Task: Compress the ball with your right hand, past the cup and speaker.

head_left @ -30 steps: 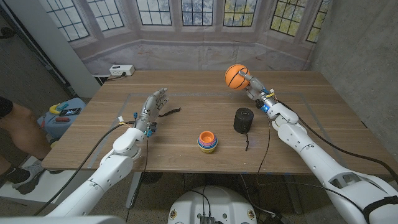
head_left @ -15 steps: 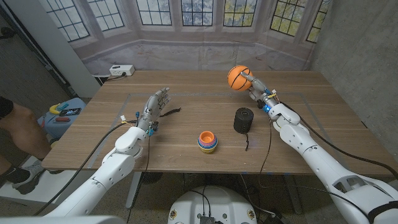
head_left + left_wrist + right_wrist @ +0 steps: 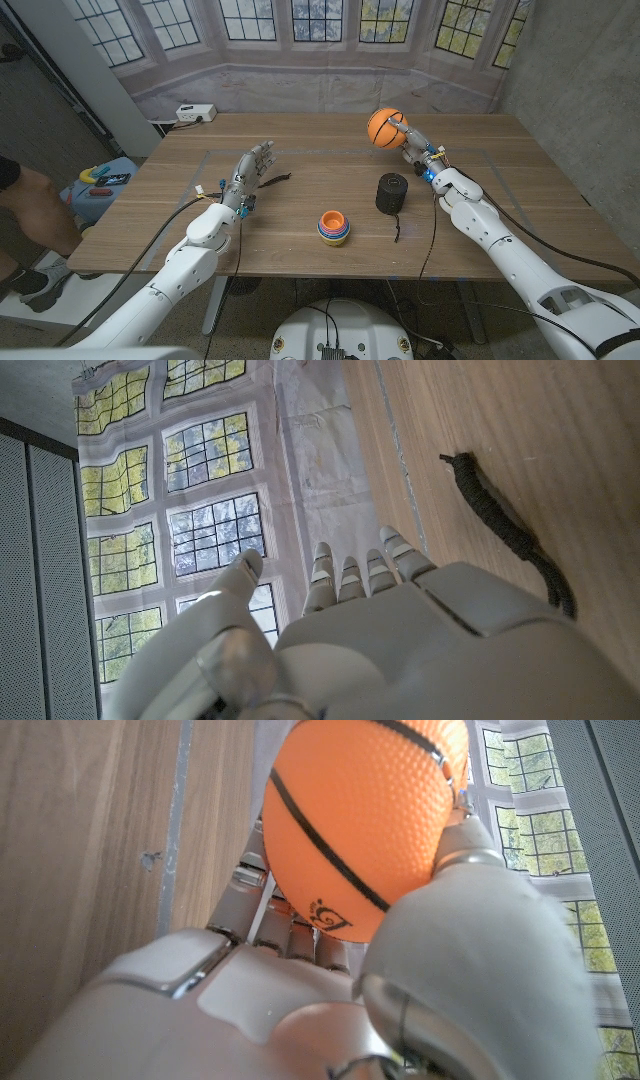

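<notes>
My right hand (image 3: 411,140) holds an orange ball with black seams (image 3: 382,127) above the far half of the table, beyond the black cylindrical speaker (image 3: 392,193). In the right wrist view the fingers (image 3: 470,920) wrap the ball (image 3: 365,815) and it looks squashed into an oval. A stack of coloured cups (image 3: 334,227) stands near the front middle, left of the speaker. My left hand (image 3: 248,175) is held above the table at the left with its fingers apart, holding nothing; its back (image 3: 400,650) shows in the left wrist view.
A thin black cable (image 3: 274,180) lies on the wood just right of my left hand, seen as a dark cord (image 3: 510,530) in the left wrist view. A white power strip (image 3: 195,113) sits at the far left corner. A person's leg (image 3: 25,210) is off the table's left side.
The right hand with the ball has drifted slightly to the right. The left hand has stayed put.
</notes>
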Controlling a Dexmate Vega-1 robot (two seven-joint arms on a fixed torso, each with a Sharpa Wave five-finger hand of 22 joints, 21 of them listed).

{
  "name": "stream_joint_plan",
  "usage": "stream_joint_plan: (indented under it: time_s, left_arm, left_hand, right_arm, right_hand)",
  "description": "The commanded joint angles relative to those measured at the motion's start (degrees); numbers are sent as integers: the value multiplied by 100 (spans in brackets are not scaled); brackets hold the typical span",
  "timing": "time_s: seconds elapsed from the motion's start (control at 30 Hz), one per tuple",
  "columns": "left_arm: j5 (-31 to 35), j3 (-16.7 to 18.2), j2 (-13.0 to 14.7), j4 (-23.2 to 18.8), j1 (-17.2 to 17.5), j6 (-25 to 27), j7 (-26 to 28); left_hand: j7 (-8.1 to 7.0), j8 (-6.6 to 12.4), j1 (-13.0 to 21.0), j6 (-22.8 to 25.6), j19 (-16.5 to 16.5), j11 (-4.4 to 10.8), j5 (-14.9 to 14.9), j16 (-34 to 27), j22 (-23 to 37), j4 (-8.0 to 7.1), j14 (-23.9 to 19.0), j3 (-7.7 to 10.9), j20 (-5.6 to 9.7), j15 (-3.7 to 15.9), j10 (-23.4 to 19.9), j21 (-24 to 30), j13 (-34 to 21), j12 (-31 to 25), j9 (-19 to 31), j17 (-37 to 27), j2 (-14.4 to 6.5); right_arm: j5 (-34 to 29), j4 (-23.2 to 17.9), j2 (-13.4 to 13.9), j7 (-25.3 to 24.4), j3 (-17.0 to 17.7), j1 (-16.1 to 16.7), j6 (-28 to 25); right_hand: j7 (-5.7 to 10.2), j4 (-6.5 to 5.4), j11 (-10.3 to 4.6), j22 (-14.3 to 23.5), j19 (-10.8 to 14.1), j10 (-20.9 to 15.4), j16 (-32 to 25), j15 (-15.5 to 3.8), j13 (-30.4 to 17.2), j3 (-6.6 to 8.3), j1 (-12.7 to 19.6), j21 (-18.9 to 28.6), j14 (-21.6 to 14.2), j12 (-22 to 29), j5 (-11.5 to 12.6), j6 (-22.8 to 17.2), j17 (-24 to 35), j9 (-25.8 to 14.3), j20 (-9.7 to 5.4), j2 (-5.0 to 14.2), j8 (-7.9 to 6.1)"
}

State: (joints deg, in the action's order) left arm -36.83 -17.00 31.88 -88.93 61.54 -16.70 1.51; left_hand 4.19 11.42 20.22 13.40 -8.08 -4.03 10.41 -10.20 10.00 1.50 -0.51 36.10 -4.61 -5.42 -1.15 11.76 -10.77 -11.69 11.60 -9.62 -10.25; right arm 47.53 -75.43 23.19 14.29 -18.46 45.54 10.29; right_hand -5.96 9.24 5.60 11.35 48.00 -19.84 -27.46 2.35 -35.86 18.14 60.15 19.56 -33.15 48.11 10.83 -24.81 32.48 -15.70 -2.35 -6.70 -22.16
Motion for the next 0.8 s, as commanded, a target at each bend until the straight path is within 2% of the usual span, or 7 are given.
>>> stream_joint_plan:
  time_s: [0.03, 0.3, 0.33, 0.57, 0.8]
  left_arm:
    - [4, 32, 56, -130, 108, 6, 53]
    - [-6, 76, 87, -240, 211, 2, 105]
    - [-6, 81, 93, -254, 224, 1, 109]
    - [-36, 155, 159, -399, 373, 14, 158]
    - [-97, 254, 240, -496, 497, 39, 165]
  left_hand:
    - [-20, -14, 60, 16, -23, -46, 17, -8, 27, 21, -28, 13, -31, -24, -31, -16, -29, -29, 7, -11, -19]
    - [-19, -12, 60, 23, -23, -48, 17, -8, 27, 22, -29, 12, -32, -24, -38, -16, -29, -31, 7, -11, -20]
    - [-18, -12, 60, 23, -23, -46, 18, -9, 27, 22, -30, 12, -32, -25, -42, -16, -29, -33, 7, -11, -20]
    - [-16, -13, 60, 21, -24, -56, 18, -10, 27, 22, -31, 11, -33, -27, -46, -16, -29, -34, 7, -11, -22]
    - [-16, -12, 60, 28, -24, -53, 18, -10, 27, 21, -33, 12, -32, -33, -59, -16, -29, -38, 8, -12, -23]
  right_arm:
    - [16, -146, -33, -350, 18, 81, -106]
    - [40, -211, -60, -499, 43, 118, -141]
    - [41, -228, -60, -530, 42, 121, -162]
    - [28, -360, -84, -780, 31, 158, -276]
    - [-6, -491, -118, -1068, 12, 181, -394]
  right_hand:
    - [52, 19, -326, 21, 429, -424, -99, -1040, 34, 17, 563, 105, -805, 77, 27, -174, 114, -37, -337, 480, -79]
    - [226, 15, -471, 49, 634, -845, -194, -1246, 135, 24, 738, 261, -1049, 183, 16, -575, 247, -67, -456, 551, -237]
    - [286, 33, -478, 54, 688, -872, -196, -1280, 153, 39, 799, 300, -1114, 182, 17, -648, 252, -71, -478, 557, -265]
    - [358, 32, -638, 74, 824, -1117, -224, -1382, 214, 57, 925, 423, -1344, 238, 7, -872, 297, -59, -578, 599, -337]
    - [530, 66, -822, 111, 984, -1390, -249, -1564, 235, 95, 1287, 633, -1645, 320, -12, -1210, 417, -23, -741, 696, -451]
